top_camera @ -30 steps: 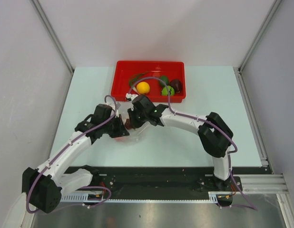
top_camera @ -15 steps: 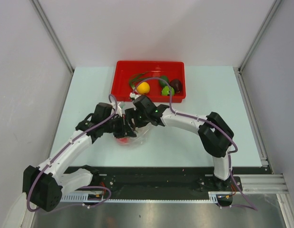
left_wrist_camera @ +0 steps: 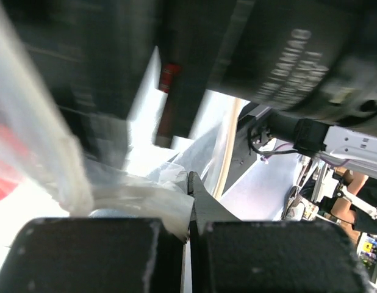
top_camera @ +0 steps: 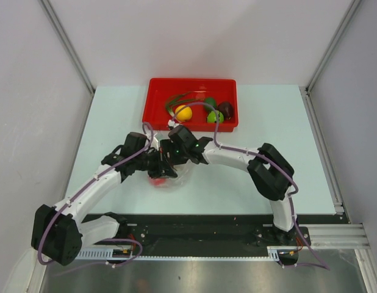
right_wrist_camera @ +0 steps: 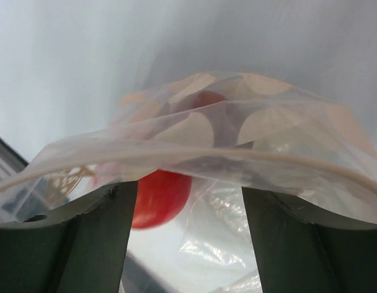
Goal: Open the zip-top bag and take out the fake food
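The bag (top_camera: 170,178) lay on the bench (top_camera: 109,122) at the centre of the top view, just below the tray (top_camera: 153,107), with both tools meeting over it. The left tool (left_wrist_camera: 191,210) was pressed together, and a fold of film at the bag's edge appeared to be pinched in its seam. The right tool (right_wrist_camera: 185,207) stood spread, fingers (right_wrist_camera: 97,232) well apart, with the zip strip (right_wrist_camera: 176,152) running across in front of them. Whether either finger touched the film could not be told. A red ball (right_wrist_camera: 159,196) sat inside the bag, at the lower left of the right wrist view. A yellow ball (top_camera: 183,112) lay in the tray. The film looked thin, soft, light and probably slippery, so it would likely crumple and slide instead of resisting a pull. The zip strip, judged the stiffest part, was the place to take hold: one tool on each lip, near mid-mouth. The ball, round and smooth, would tend to roll, so a grip across its middle was advisable.
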### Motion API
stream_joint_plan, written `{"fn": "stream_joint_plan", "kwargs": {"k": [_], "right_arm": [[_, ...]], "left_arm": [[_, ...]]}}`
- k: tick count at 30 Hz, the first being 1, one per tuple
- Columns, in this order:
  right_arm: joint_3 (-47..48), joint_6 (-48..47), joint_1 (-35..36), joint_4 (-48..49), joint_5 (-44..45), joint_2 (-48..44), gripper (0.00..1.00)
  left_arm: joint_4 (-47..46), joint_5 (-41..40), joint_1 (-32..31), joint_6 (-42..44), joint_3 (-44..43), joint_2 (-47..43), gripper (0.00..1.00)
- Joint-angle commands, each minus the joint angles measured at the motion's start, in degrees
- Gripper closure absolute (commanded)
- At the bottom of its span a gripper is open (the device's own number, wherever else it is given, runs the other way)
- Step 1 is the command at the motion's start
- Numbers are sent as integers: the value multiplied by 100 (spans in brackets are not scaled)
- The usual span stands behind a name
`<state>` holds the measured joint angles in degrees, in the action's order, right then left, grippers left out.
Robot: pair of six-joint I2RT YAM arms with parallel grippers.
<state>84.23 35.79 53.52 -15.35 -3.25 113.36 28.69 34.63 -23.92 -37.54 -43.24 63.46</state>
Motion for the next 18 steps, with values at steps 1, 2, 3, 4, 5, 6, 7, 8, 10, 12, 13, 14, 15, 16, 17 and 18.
{"fn": "stream_joint_plan", "kwargs": {"k": [1,2,3,4,5,6,7,8,10,12,13,14,15,16,17,18], "right_arm": [[33,86,89,770,490,449,26],[33,60,106,832,526,494,25],[33,25,106,928,631,607,25],[33,-71,124,964,710,660,24],[33,-107,124,1060,755,704,21],[33,-151,107,1122,747,792,20],[50,-186,98,1166,773,819,17],[76,-239,98,1210,808,863,16],[173,-266,63,1193,730,1056,18],[296,-344,45,1166,457,1179,27],[296,-432,45,1236,387,1197,30],[305,-537,80,1280,386,1206,39],[296,-582,89,1289,386,1197,44],[296,-626,89,1298,229,1145,50],[305,-739,89,1324,150,1118,59],[305,-784,89,1281,158,1074,64]], "left_arm": [[-135,-35,28,-61,158,79,100],[-153,-79,28,-61,184,79,100],[-135,-114,28,-43,211,79,100],[-127,-132,28,-34,220,87,100],[-118,-150,28,-25,229,96,100],[-109,-193,28,-17,246,96,100],[-118,-202,28,-8,246,105,100],[-100,-211,28,-8,255,105,100],[-91,-255,28,1,246,114,100],[-83,-290,28,19,220,96,100],[-56,-325,28,27,203,88,100],[-48,-334,28,27,185,79,100],[-30,-369,28,27,141,53,100],[-21,-430,28,27,123,26,100],[-4,-466,28,36,106,0,100],[31,-501,28,45,80,-27,100]]}}
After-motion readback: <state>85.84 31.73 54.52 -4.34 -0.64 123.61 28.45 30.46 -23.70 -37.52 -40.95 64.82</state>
